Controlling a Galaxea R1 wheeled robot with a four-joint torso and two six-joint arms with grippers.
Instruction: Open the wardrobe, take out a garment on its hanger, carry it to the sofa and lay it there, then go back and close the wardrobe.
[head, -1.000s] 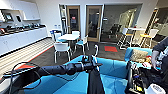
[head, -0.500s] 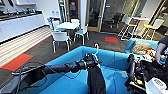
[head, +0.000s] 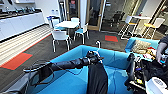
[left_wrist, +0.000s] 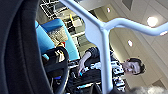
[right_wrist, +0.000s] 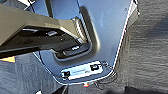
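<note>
My left arm reaches forward over the bright blue sofa (head: 72, 83). Its gripper (head: 94, 59) is shut on the thin white hanger (head: 98, 44), whose hook rises just above it. The black garment (head: 97, 77) hangs straight down from the hanger above the sofa seat. In the left wrist view the hanger (left_wrist: 102, 37) crosses close to the camera, with the dark garment (left_wrist: 15, 50) beside it. The right wrist view looks down at the robot's grey-blue body panel (right_wrist: 100, 37) and dark carpet.
A smaller blue seat with a patterned cushion (head: 140, 46) stands at the right. A person's hand (head: 160, 53) and a control rig (head: 147, 75) are beside it. Beyond the sofa are white chairs (head: 60, 37), a white table (head: 67, 24) and dark carpet with red patches (head: 111, 38).
The camera has tilted down, so the whole picture has shifted. The left arm still holds the hanger and garment out in front.
</note>
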